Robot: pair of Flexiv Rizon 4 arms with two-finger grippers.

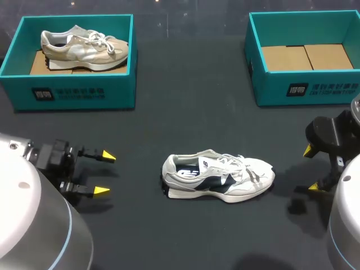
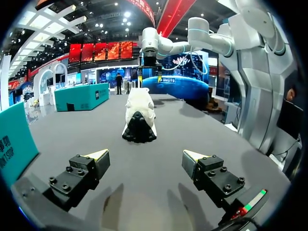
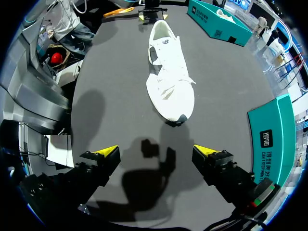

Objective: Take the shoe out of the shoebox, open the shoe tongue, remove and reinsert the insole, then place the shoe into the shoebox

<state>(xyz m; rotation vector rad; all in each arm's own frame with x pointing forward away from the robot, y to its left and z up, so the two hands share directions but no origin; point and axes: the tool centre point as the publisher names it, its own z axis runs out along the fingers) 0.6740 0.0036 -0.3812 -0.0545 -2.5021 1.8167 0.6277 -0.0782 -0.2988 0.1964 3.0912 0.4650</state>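
Two spread, empty: left gripper [image 1: 104, 174], right gripper [image 1: 311, 169] flank shoe [image 1: 219, 175] on tabletop [image 1: 185, 124]. Risk: you grab one-sided, shoe skids; laces [image 1: 228, 162] snag.

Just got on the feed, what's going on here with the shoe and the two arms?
Nothing is being held right now. The white shoe sits on the table between the arms, outside both boxes, heel toward the left hand and toe toward the right hand. Both hands are open and apart from it, one on each side. The left shoebox holds a beige shoe; the right shoebox is empty.
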